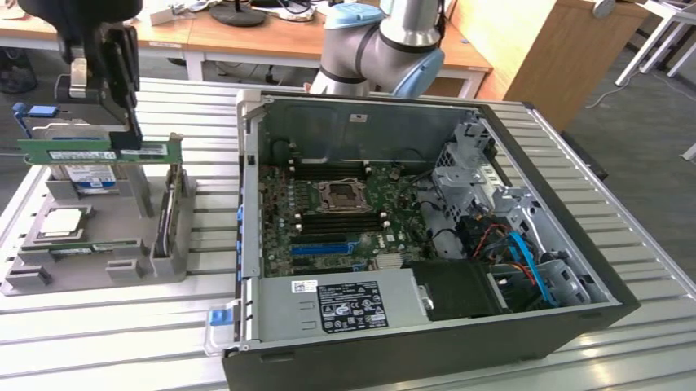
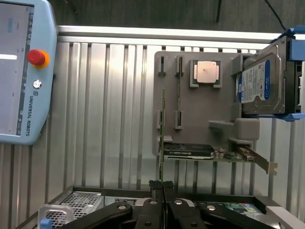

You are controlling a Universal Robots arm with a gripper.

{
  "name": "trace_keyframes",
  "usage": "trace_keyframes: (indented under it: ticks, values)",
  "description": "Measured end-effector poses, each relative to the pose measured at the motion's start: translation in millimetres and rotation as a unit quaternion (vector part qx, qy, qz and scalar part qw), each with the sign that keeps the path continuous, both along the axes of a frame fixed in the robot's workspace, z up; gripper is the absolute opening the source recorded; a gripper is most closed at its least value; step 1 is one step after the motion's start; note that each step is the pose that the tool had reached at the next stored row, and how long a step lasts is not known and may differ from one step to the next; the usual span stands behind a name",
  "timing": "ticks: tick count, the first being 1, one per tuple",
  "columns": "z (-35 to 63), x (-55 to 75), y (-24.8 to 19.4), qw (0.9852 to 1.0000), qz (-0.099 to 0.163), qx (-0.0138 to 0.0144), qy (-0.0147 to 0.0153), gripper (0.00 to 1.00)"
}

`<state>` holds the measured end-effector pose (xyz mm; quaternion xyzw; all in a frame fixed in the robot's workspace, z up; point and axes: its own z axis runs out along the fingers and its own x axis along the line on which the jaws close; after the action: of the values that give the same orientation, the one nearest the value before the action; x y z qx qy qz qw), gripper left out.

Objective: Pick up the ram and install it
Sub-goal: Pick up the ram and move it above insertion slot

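My gripper (image 1: 126,140) hangs at the exterior view's left, above the grey parts holder (image 1: 81,269), shut on the ram (image 1: 98,151). The ram is a long green stick held level, clear of the holder. In the wrist view it shows edge-on as a thin line (image 2: 162,133) running out from between my closed fingers (image 2: 153,200). The open computer case (image 1: 576,269) lies to the exterior view's right of me. Its motherboard has black memory slots (image 1: 339,218) beside the processor socket (image 1: 339,194).
The holder (image 2: 200,114) also carries a square silver processor chip (image 2: 208,73), a blue-labelled hard drive (image 2: 259,81), an expansion card (image 2: 190,151) and another slim stick (image 2: 179,93). A teach pendant (image 2: 21,71) lies on the slatted metal table (image 2: 105,105). Drive cages and cables (image 1: 511,244) crowd the case's right side.
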<state>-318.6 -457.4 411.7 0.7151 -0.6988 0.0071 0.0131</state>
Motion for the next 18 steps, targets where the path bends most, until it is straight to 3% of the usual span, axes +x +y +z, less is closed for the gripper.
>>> trace_keyframes:
  ticks: [18]
  values:
    - [0.3, 41.6, 0.0, 1.0, 0.0, 0.0, 0.0006, 0.12]
